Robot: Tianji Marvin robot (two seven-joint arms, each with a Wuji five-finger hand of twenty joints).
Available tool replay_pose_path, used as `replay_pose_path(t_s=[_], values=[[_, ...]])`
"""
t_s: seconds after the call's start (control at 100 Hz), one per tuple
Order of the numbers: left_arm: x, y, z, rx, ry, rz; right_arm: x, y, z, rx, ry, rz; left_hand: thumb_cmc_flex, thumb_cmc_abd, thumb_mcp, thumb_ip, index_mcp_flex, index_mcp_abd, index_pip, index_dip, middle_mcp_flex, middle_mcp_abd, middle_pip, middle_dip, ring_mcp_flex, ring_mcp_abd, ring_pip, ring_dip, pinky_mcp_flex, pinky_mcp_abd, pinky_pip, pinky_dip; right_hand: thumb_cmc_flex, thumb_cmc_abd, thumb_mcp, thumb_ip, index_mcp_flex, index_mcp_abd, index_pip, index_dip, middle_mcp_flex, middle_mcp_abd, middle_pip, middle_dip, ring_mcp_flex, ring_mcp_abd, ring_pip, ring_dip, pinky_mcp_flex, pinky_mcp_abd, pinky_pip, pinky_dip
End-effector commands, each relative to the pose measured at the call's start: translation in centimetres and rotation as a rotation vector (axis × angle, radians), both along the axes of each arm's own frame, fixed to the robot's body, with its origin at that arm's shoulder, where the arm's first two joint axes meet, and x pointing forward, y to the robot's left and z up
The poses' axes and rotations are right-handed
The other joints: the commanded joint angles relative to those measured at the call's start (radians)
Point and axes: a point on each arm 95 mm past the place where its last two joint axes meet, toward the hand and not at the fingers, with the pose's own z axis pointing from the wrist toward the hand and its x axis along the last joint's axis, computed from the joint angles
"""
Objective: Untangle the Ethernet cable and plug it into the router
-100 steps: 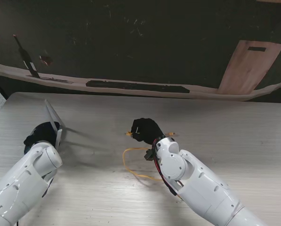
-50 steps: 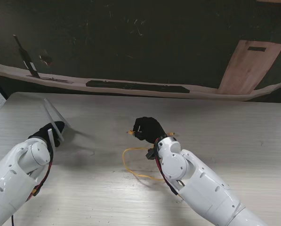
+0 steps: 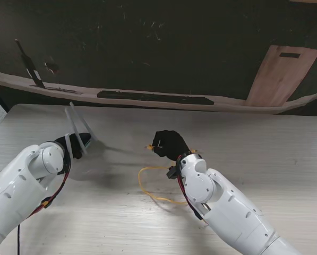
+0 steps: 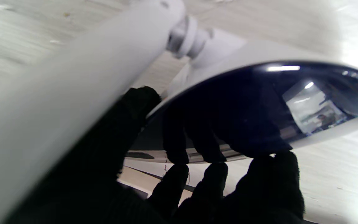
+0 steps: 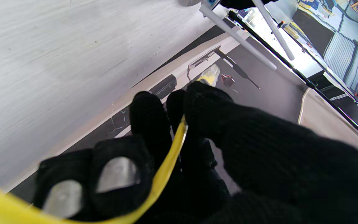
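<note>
Pale wooden worktop [image 3: 264,143]: left hand [image 3: 73,146] gripping white antenna router [image 3: 79,134] has swung toward 3 o'clock, nearer right hand [image 3: 168,144], whose fingers [image 5: 149,118] pinch yellow Ethernet cable [image 3: 147,188], easing plugging.

Pale wood-grain table [image 3: 264,143] with a yellow cable [image 3: 147,188] loop lying on it

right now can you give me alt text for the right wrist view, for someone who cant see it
A black-gloved right hand pinches a yellow Ethernet cable, whose connector pokes out past the fingertips. Beyond it lie the pale wooden table and, at the far edge, the router's white antennas.
</note>
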Motion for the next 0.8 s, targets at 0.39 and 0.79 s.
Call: replay_pose_path(t_s=[0.39, 0.79], values=[[2.2, -7.8, -0.5, -0.107, 0.111, -0.221, -0.8, 0.2, 0.1, 0.017, 0.022, -0.012, 0.191, 0.133, 0.151, 0.067, 0.12, -0.099, 0.16, 0.061, 0.157, -0.174, 0.25, 0.093, 0.137, -0.216, 0.333, 0.106, 0.073, -0.168, 0.384, 0.097, 0.052, 0.025, 0.022, 0.003, 0.082, 0.027, 0.037, -0.003, 0.125, 0.175, 0.024, -0.014, -0.011, -0.012, 0.061, 0.029, 0.034, -0.155, 0.229, -0.003], [0.6, -11.5, -1.0, -0.176, 0.129, -0.351, -1.5, 1.8, -1.2, -0.016, 0.108, -0.028, 0.187, 0.135, 0.151, 0.068, 0.127, -0.097, 0.155, 0.06, 0.154, -0.168, 0.248, 0.093, 0.134, -0.209, 0.337, 0.108, 0.068, -0.164, 0.389, 0.1, 0.058, 0.045, 0.01, 0.008, 0.079, 0.058, 0.037, -0.006, 0.136, 0.193, 0.009, -0.022, -0.012, 0.017, 0.022, 0.022, 0.026, -0.093, 0.186, -0.005]])
